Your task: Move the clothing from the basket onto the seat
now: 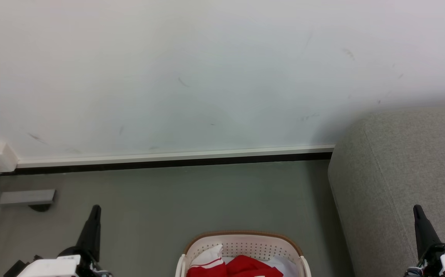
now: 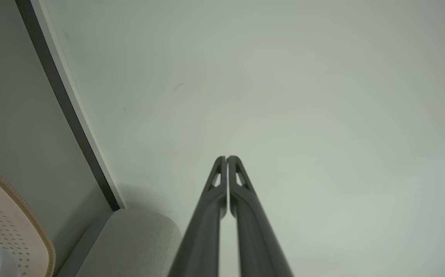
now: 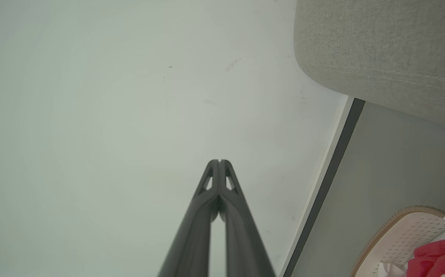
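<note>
Pale wall (image 1: 207, 77) takes up most of head view, grey-green floor (image 1: 191, 200) under it. Grey sofa (image 1: 399, 161) on right, by wall. Basket (image 1: 245, 240) on floor, bottom centre, near sofa. Red jerseys (image 1: 249, 267) heaped inside basket. Left gripper (image 2: 226, 157), right gripper (image 3: 219, 161): both pinched closed, tips touching, holding nothing.

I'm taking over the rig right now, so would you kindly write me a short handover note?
Left end effector: shut, empty, pointing at the wall.
Right end effector: shut, empty, likewise.
Red clothing lies in the basket on the floor; the grey seat stands to the basket's right.
Done: no clothing on the seat's visible part.
Left: grasp the clothing and lay it on the seat.
</note>
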